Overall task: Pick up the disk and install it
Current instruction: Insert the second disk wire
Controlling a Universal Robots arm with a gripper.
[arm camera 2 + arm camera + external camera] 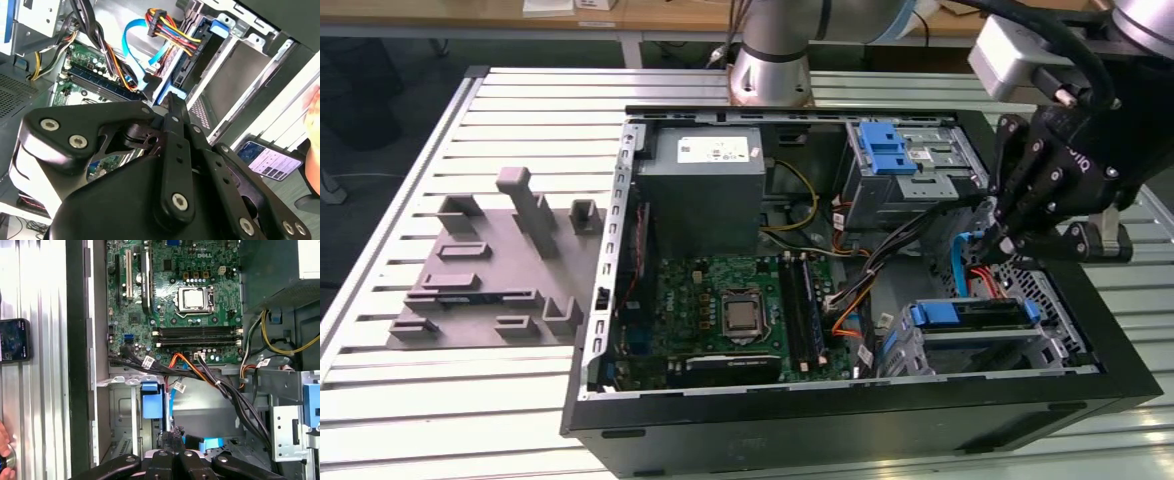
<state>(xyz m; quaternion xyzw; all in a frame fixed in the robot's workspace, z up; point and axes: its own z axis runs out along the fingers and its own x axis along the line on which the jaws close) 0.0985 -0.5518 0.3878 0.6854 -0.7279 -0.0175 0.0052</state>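
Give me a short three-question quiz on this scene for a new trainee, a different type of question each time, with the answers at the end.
1. True or false: the computer case lies open, with its motherboard exposed.
2. Fill in: on the table, the grey fixture sits at the exterior view's ____ of the case.
3. Choose one: in the exterior view the gripper is
A. above the grey fixture
B. above the case's end at the exterior view's right
C. above the big grey box with the white sticker

Key: 1 true; 2 left; 3 B.
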